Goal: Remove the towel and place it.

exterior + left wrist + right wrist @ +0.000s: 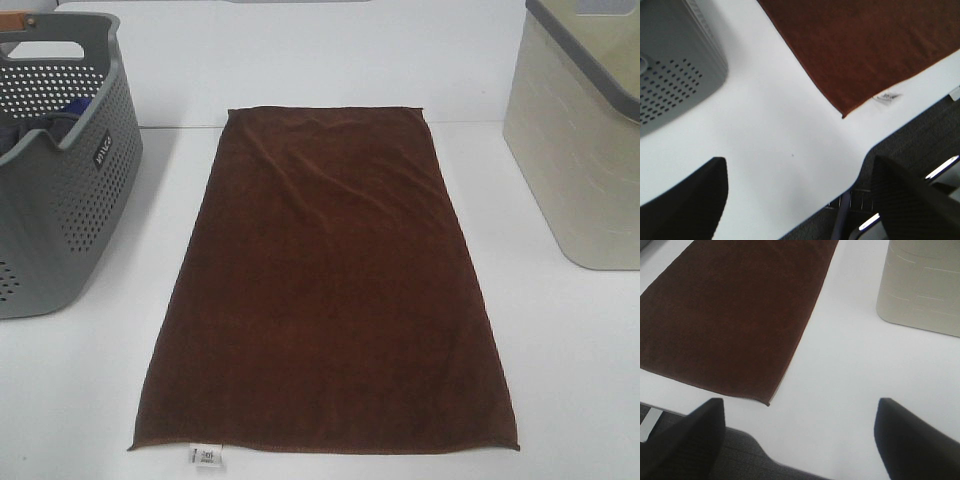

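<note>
The dark brown towel (325,285) lies spread flat on the white table, its long side running from front to back, with a small white tag (207,457) at its front short edge. It also shows in the left wrist view (865,45) and in the right wrist view (730,315). My left gripper (800,200) is open and empty above the table's front left, clear of the towel's front left corner. My right gripper (800,440) is open and empty above the table's front right, beside the towel's front right corner. Neither gripper shows in the exterior high view.
A grey perforated basket (60,200) stands at the left with blue cloth (70,110) inside. A beige bin (580,150) stands at the right back. The table's front edge (860,160) lies close under both grippers.
</note>
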Available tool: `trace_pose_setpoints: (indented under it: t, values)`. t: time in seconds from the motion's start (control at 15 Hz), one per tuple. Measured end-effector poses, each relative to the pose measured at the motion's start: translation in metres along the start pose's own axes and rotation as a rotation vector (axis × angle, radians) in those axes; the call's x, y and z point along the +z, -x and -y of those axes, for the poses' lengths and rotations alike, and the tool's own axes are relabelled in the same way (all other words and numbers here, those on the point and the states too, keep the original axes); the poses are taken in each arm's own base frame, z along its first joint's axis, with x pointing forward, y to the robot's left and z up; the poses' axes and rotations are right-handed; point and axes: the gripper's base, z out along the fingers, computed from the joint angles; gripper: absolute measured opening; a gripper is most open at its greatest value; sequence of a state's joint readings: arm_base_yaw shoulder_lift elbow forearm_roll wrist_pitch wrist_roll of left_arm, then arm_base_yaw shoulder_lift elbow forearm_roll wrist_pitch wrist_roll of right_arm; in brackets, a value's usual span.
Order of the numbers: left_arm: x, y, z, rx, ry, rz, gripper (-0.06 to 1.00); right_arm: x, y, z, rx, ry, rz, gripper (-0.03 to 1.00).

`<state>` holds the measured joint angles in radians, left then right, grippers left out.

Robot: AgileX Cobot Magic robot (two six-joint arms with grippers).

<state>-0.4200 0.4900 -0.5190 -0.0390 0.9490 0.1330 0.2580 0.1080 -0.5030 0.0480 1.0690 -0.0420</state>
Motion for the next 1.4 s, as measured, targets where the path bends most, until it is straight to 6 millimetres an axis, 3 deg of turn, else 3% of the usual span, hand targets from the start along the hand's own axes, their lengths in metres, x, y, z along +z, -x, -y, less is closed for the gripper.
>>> trace_pose_setpoints:
  t: [0.13,0.47,1.13,1.4]
  values:
    - [0.001,-0.009,0.0,0.006,0.005,-0.083,0.75,0.0,0.0,0.0,-0.001,0.0,0.0,0.77]
    - [0.003,-0.012,-0.003,-0.046,0.036,-0.106,0.75,0.0,0.0,0.0,-0.004,0.0,0.0,0.77]
    - [0.003,-0.013,-0.003,-0.043,0.034,-0.11,0.75,0.0,0.0,0.0,-0.004,-0.003,0.001,0.77]
    - [-0.007,-0.018,-0.007,-0.106,0.094,-0.047,0.75,0.0,0.0,0.001,0.073,-0.112,0.002,0.77]
